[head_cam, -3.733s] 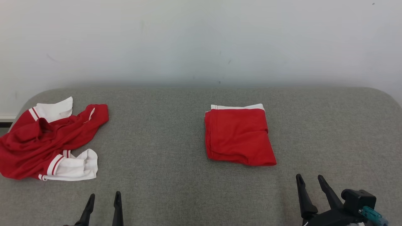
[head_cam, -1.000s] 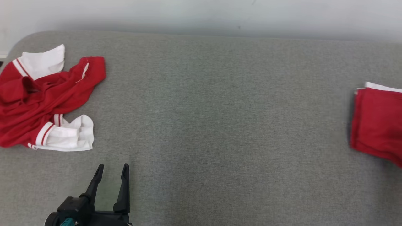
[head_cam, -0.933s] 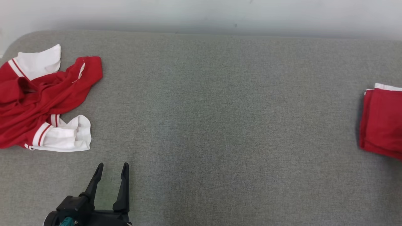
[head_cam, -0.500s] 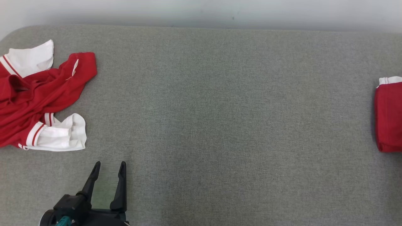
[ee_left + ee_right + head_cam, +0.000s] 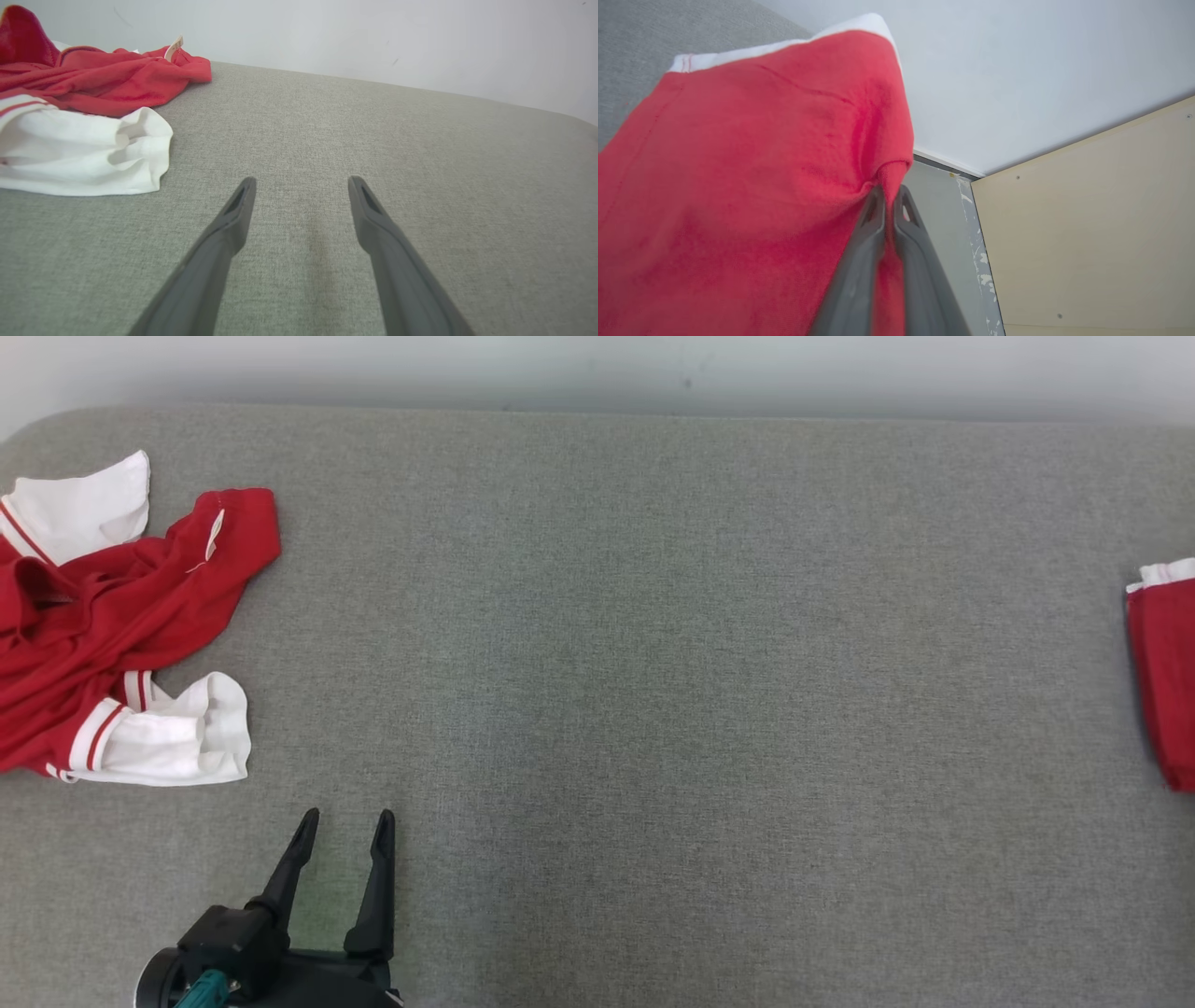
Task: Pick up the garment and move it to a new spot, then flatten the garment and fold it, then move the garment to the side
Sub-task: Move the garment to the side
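Compared with the earlier frames, the folded garment point(image 5: 1167, 681) is found farther from the left gripper point(image 5: 345, 821), well off to its right at the border of the head view. Part of that shift is attributed to the camera, which has itself turned. The gap between the two garments is nevertheless observed to have widened.

Left gripper: fingers spread wide, nothing between them, tips held low over the bare grey table point(image 5: 653, 663). The crumpled garment point(image 5: 112, 616), red with white striped cuffs, is noted ahead of this gripper and to its left, near but not touching. In the left wrist view its white cuff is seen closest to the left finger.

Right gripper point(image 5: 888, 191): fingers pressed together, pinching a fold of red cloth at a corner of the folded garment. From the tips the red body is seen spreading away to the left, with a white band along its far edge. Grey table is recorded beyond that band, and a white wall point(image 5: 1017, 70) and a pale beige panel point(image 5: 1087, 224) to the right of the fingers. Whether the garment is lifted clear of the table cannot be determined.
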